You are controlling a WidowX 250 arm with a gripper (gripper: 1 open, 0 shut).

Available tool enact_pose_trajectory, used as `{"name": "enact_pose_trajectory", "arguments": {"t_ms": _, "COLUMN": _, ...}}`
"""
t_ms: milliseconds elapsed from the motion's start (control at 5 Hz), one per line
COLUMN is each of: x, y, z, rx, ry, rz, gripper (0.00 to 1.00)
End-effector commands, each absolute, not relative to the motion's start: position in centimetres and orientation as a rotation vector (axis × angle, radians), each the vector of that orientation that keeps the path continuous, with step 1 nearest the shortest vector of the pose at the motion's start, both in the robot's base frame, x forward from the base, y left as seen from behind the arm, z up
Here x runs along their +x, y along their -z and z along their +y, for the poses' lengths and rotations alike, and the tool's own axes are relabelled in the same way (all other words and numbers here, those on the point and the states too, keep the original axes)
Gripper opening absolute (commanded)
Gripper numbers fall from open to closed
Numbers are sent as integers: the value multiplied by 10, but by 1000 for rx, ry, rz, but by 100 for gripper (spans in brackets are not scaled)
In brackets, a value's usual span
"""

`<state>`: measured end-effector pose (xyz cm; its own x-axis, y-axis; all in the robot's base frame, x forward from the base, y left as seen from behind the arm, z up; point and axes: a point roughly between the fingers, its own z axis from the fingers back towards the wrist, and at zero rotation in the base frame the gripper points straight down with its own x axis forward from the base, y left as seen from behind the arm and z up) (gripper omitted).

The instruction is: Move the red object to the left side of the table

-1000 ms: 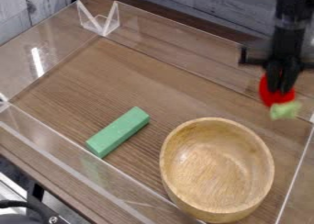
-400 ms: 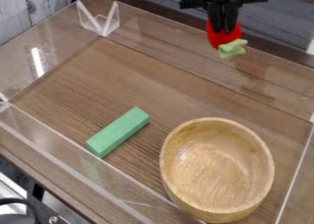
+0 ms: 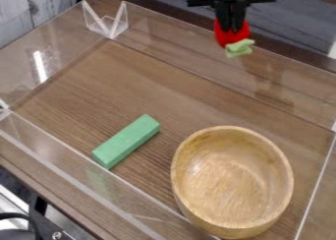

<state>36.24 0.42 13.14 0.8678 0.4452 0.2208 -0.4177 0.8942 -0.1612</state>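
Gripping glossy red object (image 3: 233,30), end effector (image 3: 233,24)

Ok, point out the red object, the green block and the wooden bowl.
red object (image 3: 233,32): camera view, on its glossy red body under the gripper.
green block (image 3: 126,141): camera view, middle of its top face.
wooden bowl (image 3: 280,165): camera view, on its right rim.

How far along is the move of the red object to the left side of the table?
Done: the red object is picked up, clamped in the shut gripper and hanging above the table, its green stem pointing down. In hand: it is carried over the far part, beyond the wooden bowl and green block. Left: bringing it to the left side, lowering and releasing.
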Motion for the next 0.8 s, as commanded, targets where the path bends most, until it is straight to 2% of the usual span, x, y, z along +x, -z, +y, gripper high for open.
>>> {"name": "enact_pose_trajectory", "arguments": {"t_ms": 0, "x": 375, "y": -148, "z": 22, "rx": -96, "ry": -455, "rz": -335, "gripper": 0}}
{"name": "enact_pose_trajectory", "arguments": {"t_ms": 600, "x": 370, "y": -142, "z": 64, "rx": -54, "ry": -477, "rz": -357, "gripper": 0}}
